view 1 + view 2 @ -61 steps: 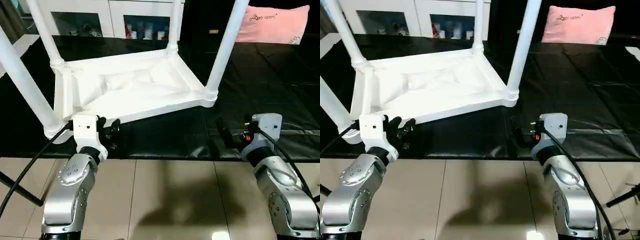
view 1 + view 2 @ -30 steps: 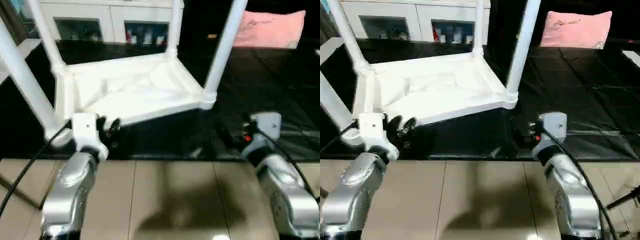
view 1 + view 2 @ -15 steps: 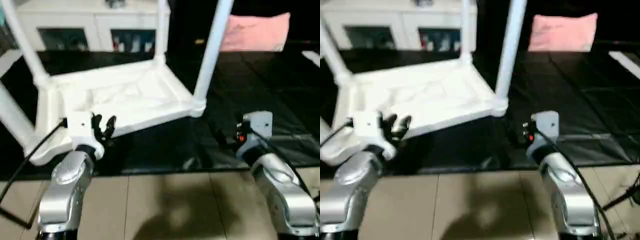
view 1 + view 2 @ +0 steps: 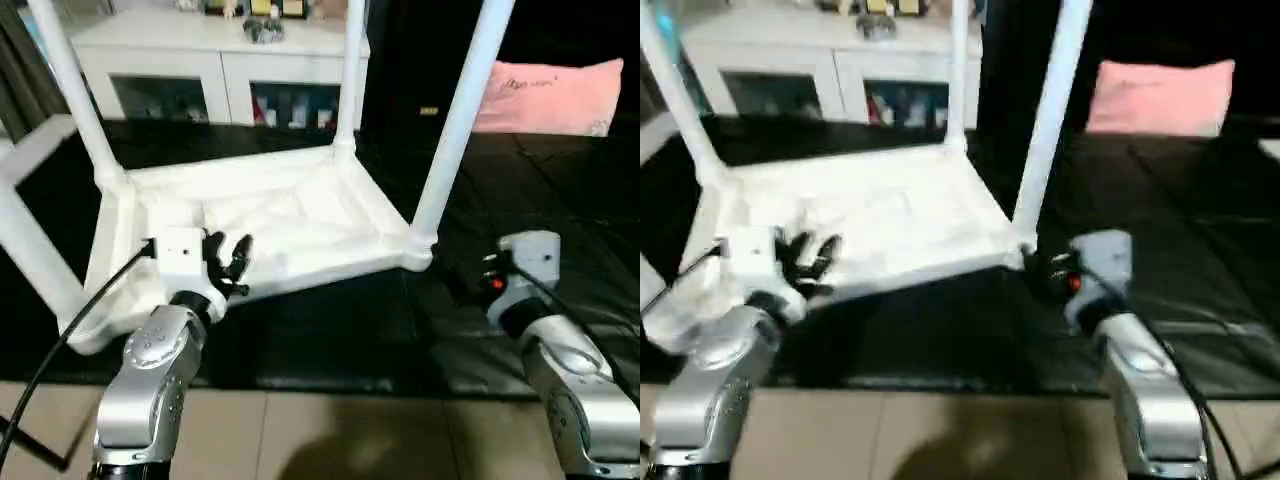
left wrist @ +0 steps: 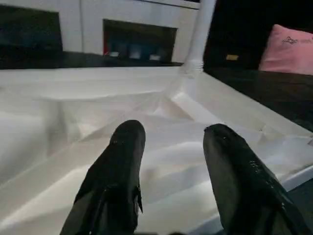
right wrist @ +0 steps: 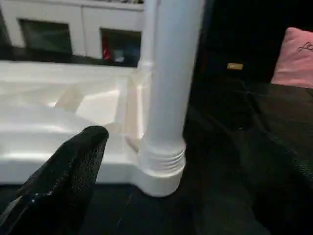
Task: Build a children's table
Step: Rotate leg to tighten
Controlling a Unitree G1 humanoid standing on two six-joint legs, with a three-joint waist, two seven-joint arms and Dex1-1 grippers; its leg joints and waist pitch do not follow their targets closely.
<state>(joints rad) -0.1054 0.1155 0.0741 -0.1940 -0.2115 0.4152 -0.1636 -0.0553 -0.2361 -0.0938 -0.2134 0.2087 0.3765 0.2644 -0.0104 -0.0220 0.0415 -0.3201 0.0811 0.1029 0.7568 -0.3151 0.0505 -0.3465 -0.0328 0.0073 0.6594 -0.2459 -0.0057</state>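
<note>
Meanwhile tabletop (image 4: 270, 215) upturned, just beyond left gripper (image 4: 229, 262), jaws apart.

Not much writing out here. The pink pillow (image 4: 548, 96) at the back carries a small dark printed logo across its upper face, with a further trace of print on its corner in the left eye view, but the letters are too small to make out. Nothing else bears readable text.

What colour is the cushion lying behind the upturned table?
Pink, with small dark lettering. The cushion shows best in the left eye view.
</note>
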